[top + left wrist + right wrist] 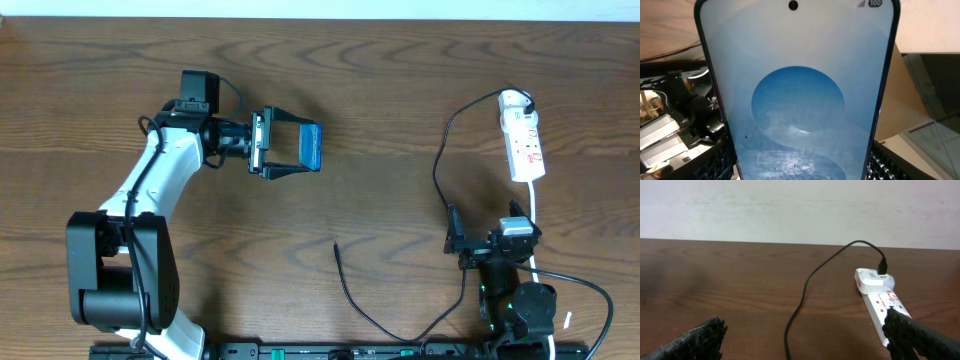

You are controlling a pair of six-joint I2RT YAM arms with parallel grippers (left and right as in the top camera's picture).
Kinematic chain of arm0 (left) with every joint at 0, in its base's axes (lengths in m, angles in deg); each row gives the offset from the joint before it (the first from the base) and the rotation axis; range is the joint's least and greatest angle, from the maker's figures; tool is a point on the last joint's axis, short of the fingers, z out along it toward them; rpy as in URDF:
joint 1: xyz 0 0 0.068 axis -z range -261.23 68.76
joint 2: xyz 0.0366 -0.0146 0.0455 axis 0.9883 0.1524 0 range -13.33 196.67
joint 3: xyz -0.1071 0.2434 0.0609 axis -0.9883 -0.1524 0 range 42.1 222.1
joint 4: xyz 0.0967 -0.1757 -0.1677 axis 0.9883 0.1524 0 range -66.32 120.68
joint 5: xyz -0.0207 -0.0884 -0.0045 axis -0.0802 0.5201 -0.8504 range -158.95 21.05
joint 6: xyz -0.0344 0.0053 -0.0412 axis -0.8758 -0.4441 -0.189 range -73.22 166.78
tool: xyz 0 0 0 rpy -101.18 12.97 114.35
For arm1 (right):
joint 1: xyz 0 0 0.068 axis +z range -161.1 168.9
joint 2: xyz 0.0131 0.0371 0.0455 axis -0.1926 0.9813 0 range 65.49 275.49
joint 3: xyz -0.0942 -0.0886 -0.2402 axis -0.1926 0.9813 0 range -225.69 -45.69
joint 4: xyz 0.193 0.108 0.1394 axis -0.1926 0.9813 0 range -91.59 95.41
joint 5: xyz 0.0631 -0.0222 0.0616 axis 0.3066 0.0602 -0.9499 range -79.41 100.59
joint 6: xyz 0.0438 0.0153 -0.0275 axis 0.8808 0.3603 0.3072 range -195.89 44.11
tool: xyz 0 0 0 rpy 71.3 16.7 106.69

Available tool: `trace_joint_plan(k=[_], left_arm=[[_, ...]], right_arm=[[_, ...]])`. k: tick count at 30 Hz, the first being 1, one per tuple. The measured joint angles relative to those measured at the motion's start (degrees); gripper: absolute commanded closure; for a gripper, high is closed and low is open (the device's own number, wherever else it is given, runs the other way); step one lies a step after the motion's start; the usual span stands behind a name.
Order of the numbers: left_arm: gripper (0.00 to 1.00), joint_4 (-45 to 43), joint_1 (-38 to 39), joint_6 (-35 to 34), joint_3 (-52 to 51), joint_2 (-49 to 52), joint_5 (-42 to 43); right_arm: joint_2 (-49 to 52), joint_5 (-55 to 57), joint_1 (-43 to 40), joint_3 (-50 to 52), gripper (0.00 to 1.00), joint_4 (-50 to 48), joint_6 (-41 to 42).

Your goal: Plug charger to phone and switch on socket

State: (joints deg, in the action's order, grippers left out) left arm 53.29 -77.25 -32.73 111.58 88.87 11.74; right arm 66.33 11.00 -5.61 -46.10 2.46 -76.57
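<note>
My left gripper (pixel 290 146) is shut on the phone (pixel 311 146) and holds it by its long edges above the table, left of centre. In the left wrist view the phone's blue screen (pixel 797 100) fills the frame between the fingers. The charger (pixel 440 170) is a thin black cable running from a white adapter (pixel 515 100) on the socket (pixel 527 148), looping down to its loose plug tip (pixel 337 246) on the table. My right gripper (pixel 485 238) is open and empty at the front right, with the cable (pixel 800 305) between its fingers (pixel 805 340) and the socket (pixel 880 300) ahead right.
The socket's white cord (pixel 535 215) runs down the right side past my right arm. The left arm's white body (pixel 150 190) crosses the left part of the wooden table (pixel 400 90). A pale wall (pixel 790 205) stands behind the table's far edge.
</note>
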Motion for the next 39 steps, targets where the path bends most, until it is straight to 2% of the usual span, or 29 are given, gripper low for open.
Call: trace_joint_plan(k=[28,39], left_arm=[[0.93,-0.3,0.0,1.8,0.0,0.0,-0.1],[0.93,-0.3,0.0,4.2,0.0,0.0,-4.2]], right_arm=[[0.0,0.0,0.0,0.0,0.01,0.0,0.0],[0.0,0.0,0.0,0.0,0.01,0.0,0.0]])
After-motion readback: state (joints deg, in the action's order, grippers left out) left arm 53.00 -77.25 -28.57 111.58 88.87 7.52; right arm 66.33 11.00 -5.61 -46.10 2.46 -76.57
